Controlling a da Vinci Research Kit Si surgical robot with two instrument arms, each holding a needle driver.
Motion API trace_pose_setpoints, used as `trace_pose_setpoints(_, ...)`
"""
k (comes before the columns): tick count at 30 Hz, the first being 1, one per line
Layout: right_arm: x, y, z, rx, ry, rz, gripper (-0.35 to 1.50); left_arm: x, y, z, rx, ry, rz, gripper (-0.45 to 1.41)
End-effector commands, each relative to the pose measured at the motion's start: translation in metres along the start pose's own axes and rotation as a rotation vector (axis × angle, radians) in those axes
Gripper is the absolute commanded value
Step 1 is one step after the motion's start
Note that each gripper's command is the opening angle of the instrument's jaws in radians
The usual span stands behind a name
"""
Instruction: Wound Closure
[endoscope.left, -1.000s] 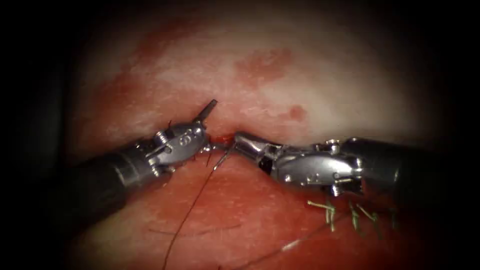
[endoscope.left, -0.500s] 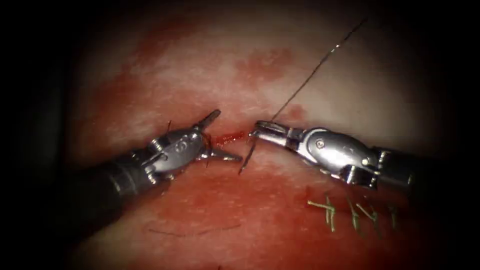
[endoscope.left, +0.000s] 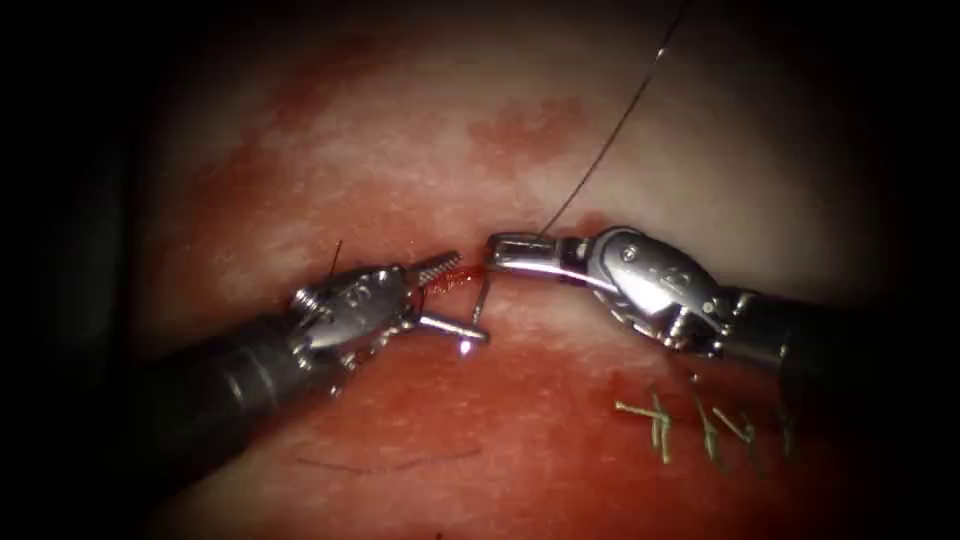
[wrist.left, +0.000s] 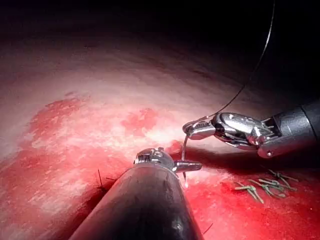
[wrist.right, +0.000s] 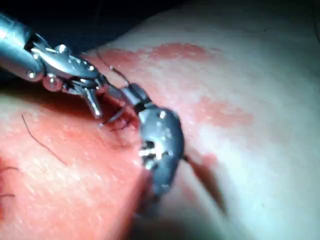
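Note:
The tissue (endoscope.left: 600, 150) has a short red cut (endoscope.left: 452, 276) at its middle. My right tool (endoscope.left: 497, 250) comes in from the right, shut on the curved needle (endoscope.left: 478, 308) near its upper end. The needle hangs free of the tissue, just above the cut, with its bright tip low (endoscope.left: 466, 345). Dark thread (endoscope.left: 610, 135) rises from the right jaws to the upper right. My left tool (endoscope.left: 470, 298) stands open on the cut's left side, one jaw above and one below, and the needle hangs just past the lower jaw's end. The left wrist view shows the needle (wrist.left: 184, 160) hanging from the right tool (wrist.left: 196, 130).
Several green cut ends of thread (endoscope.left: 690, 425) lie on the tissue at the lower right, under the right shaft. A thin dark strand (endoscope.left: 390, 464) lies below the left tool. Red fluid (endoscope.left: 520, 430) covers the near part of the tissue.
The right tool rose a little with the needle, and the thread swung from the lower left to the upper right. The left tool's open jaws turned lower, towards the needle.

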Motion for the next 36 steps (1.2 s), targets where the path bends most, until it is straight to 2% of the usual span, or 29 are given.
trace_pose_setpoints(1, -0.0001, -0.0001, 0.0009, 0.016, 0.008, -0.010, -0.35, -0.0002, -0.0005, 0.0009, -0.001, 0.004, -0.017, 0.66)
trace_pose_setpoints(4, -0.0001, -0.0001, 0.0011, 0.033, 0.019, -0.019, -0.35, -0.0006, -0.0004, 0.0011, -0.046, 0.003, -0.054, 0.57)
trace_pose_setpoints(5, -0.0001, -0.0001, 0.0012, 0.042, 0.022, -0.030, -0.35, -0.0006, 0.0000, 0.0011, -0.081, 0.000, -0.076, 0.46)
trace_pose_setpoints(7, -0.0001, -0.0002, 0.0013, 0.051, 0.024, -0.041, -0.35, -0.0006, 0.0005, 0.0009, -0.111, -0.004, -0.091, 0.39)
trace_pose_setpoints(9, -0.0001, -0.0002, 0.0015, 0.066, 0.029, -0.057, -0.35, -0.0005, 0.0010, 0.0006, -0.161, -0.012, -0.109, 0.17)
trace_pose_setpoints(12, -0.0001, -0.0006, 0.0016, 0.077, 0.033, -0.069, -0.35, -0.0005, 0.0010, 0.0005, -0.192, -0.016, -0.106, 0.07)
trace_pose_setpoints(20, 0.0000, -0.0012, 0.0016, 0.099, 0.024, -0.084, -0.35, -0.0005, 0.0012, 0.0007, -0.201, -0.016, -0.101, -0.01)
trace_pose_setpoints(21, -0.0001, -0.0012, 0.0016, 0.101, 0.022, -0.085, -0.35, -0.0005, 0.0011, 0.0007, -0.202, -0.016, -0.101, -0.10)
trace_pose_setpoints(23, -0.0001, -0.0013, 0.0015, 0.104, 0.017, -0.085, -0.35, -0.0005, 0.0011, 0.0006, -0.200, -0.017, -0.100, -0.38)
trace_pose_setpoints(24, -0.0002, -0.0014, 0.0015, 0.105, 0.017, -0.091, -0.35, -0.0005, 0.0011, 0.0006, -0.201, -0.017, -0.100, -0.45)
trace_pose_setpoints(30, 0.0000, -0.0016, 0.0018, 0.074, 0.009, -0.109, -0.35, -0.0009, 0.0016, 0.0005, -0.191, -0.065, -0.236, -0.45)
trace_pose_setpoints(31, 0.0000, -0.0017, 0.0019, 0.061, 0.009, -0.114, -0.10, -0.0009, 0.0017, 0.0005, -0.188, -0.072, -0.260, -0.45)
trace_pose_setpoints(32, 0.0001, -0.0019, 0.0019, 0.044, 0.013, -0.114, 0.29, -0.0009, 0.0019, 0.0005, -0.185, -0.076, -0.290, -0.45)
trace_pose_setpoints(35, 0.0005, -0.0024, 0.0023, -0.016, 0.005, -0.111, 1.18, -0.0008, 0.0024, 0.0005, -0.171, -0.083, -0.332, -0.45)
trace_pose_setpoints(36, 0.0006, -0.0025, 0.0024, -0.040, -0.002, -0.116, 1.30, -0.0008, 0.0026, 0.0006, -0.166, -0.085, -0.344, -0.45)
